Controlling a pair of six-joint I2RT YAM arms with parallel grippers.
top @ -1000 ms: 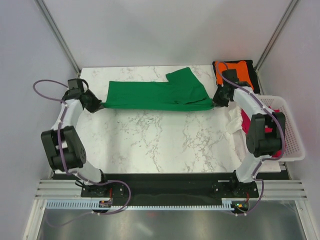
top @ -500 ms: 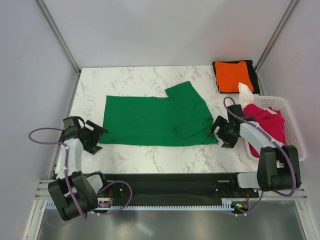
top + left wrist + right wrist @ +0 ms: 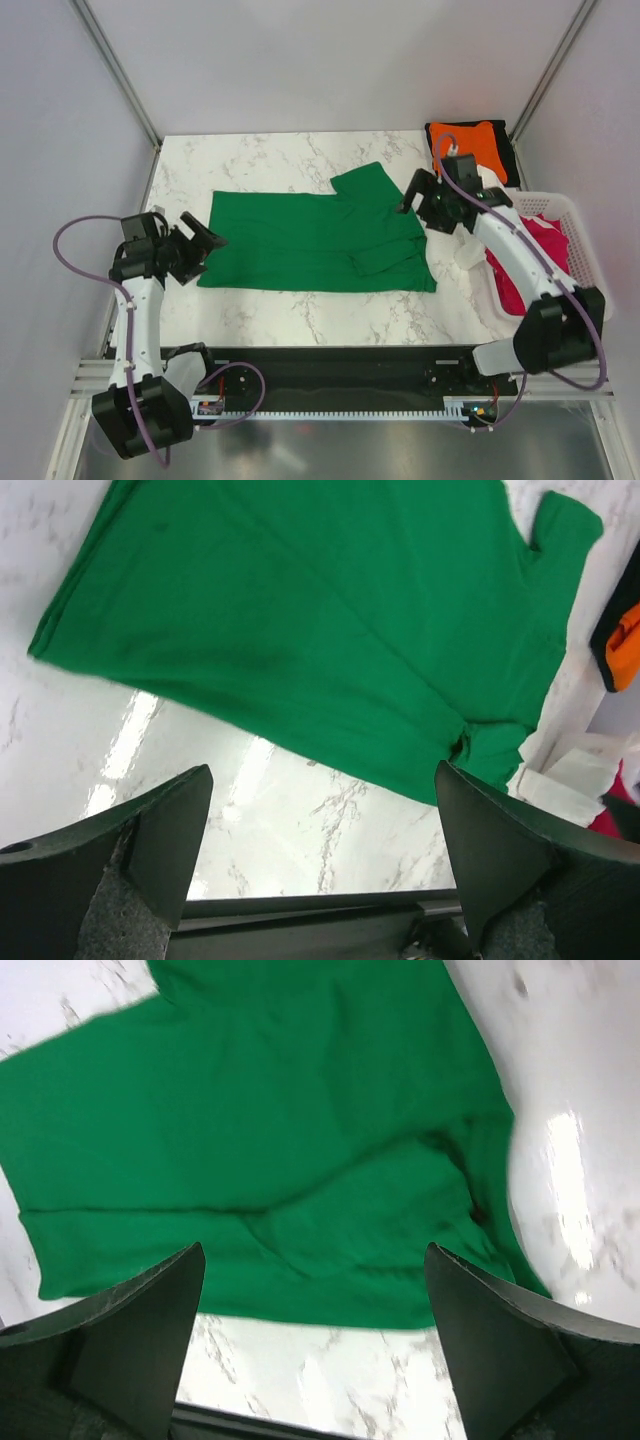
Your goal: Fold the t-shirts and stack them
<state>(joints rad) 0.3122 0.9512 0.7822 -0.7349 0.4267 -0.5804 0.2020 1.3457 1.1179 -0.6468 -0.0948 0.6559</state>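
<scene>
On the middle of the marble bench (image 3: pixel 300 310) the green t-shirt (image 3: pixel 315 243) lies spread flat, one sleeve poking toward the far side and a rumpled fold at its near right corner. The left fingers (image 3: pixel 160 830) hang spread wide just off the shirt's left edge, holding nothing. The right fingers (image 3: pixel 130 1330), equally wide and empty, hover over the middle of its right edge. At the far right corner of the bench a folded orange t-shirt (image 3: pixel 470 150) rests on a black t-shirt (image 3: pixel 507 150). A white slotted basket (image 3: pixel 590 270) at the right edge holds the crimson t-shirt (image 3: pixel 545 245). The white t-shirt (image 3: pixel 468 250) spills beside it, and the right arm crosses over both, hiding part of them.
</scene>
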